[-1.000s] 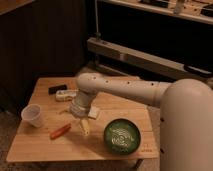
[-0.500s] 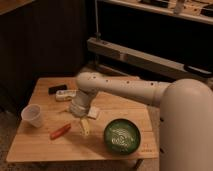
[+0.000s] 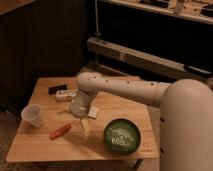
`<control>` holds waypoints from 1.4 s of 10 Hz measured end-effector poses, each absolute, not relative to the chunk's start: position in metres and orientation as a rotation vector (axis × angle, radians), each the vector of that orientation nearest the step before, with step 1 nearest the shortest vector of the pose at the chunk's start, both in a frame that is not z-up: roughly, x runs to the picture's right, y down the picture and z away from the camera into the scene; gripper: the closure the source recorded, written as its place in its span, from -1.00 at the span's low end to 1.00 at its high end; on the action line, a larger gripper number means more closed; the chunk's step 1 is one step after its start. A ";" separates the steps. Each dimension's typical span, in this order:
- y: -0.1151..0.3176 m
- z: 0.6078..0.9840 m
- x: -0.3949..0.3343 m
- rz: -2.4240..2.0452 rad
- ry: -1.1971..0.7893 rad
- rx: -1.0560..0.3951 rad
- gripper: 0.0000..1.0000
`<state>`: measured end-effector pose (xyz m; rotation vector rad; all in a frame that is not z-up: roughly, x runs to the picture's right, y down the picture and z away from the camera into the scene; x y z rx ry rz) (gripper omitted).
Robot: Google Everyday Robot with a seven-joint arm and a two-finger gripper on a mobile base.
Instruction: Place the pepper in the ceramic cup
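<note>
The red-orange pepper point(image 3: 60, 131) lies flat on the wooden table point(image 3: 35, 145), left of centre near the front. The small white ceramic cup point(image 3: 31, 115) stands upright at the table's left side, apart from the pepper. My gripper point(image 3: 84, 126) hangs from the white arm point(image 3: 125, 90) just right of the pepper, its pale fingers pointing down at the table a short way from the pepper's right end. It holds nothing that I can see.
A wide green patterned bowl point(image 3: 121, 135) stands at the front right. A black item point(image 3: 57, 90) and a white oblong item point(image 3: 65, 95) lie at the back left. The robot's white body point(image 3: 187, 130) fills the right side.
The arm and gripper have shifted only slightly. The pepper, cup and bowl have not moved.
</note>
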<state>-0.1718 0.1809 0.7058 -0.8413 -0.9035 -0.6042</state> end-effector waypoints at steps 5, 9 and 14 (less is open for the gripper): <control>0.181 0.706 -0.172 -0.615 -0.909 -0.846 -1.00; 0.170 0.731 -0.187 -0.605 -0.902 -0.815 -1.00; 0.172 0.755 -0.200 -0.632 -0.903 -0.728 -1.00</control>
